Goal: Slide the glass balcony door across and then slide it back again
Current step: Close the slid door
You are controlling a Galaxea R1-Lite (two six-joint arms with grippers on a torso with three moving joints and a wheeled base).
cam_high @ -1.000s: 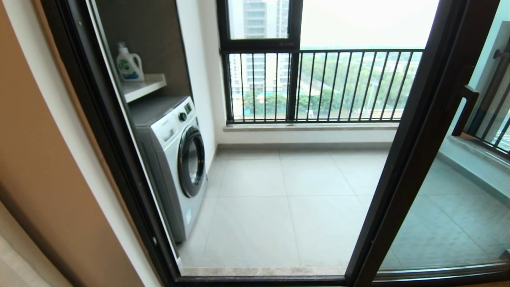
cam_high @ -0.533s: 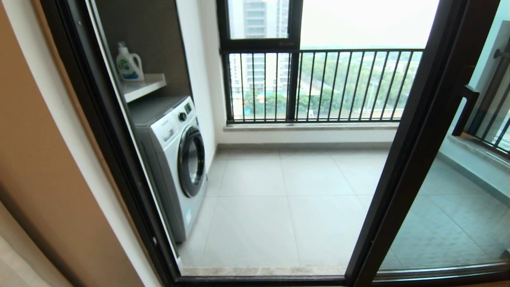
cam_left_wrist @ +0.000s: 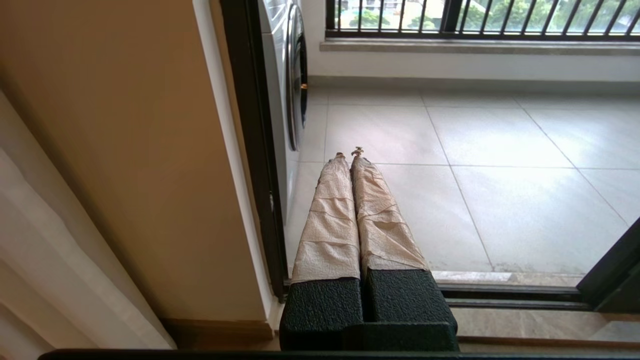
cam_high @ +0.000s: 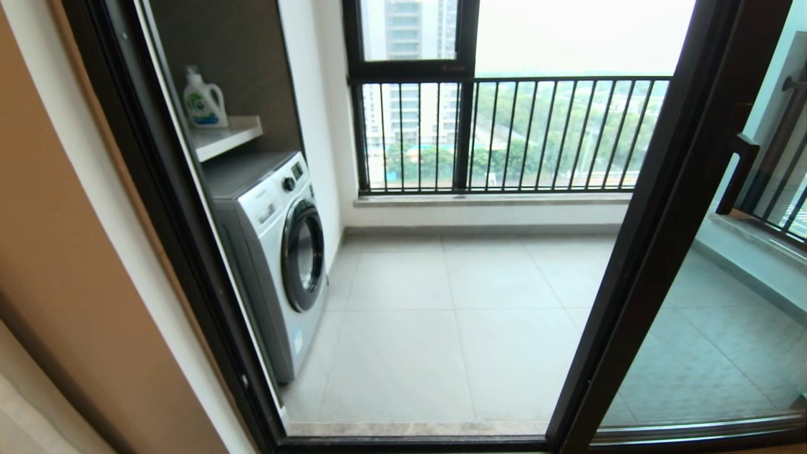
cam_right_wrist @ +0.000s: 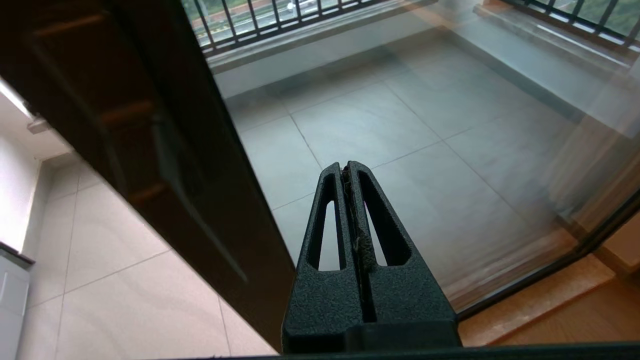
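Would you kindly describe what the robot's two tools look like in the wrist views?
The left tool has two long, narrow fingers wrapped in crinkled beige tape, rising from black, textured blocks. The right tool is bare black textured plastic: two tapering fingers, each with a long slot cut through. No cables or markings show, and neither arm appears in the head view.

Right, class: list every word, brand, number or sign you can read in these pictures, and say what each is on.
None can be read.
Detergent bottle label: a green and white design, print too small.
Washing machine panel: markings too small.
Window frame: a small red mark, illegible.
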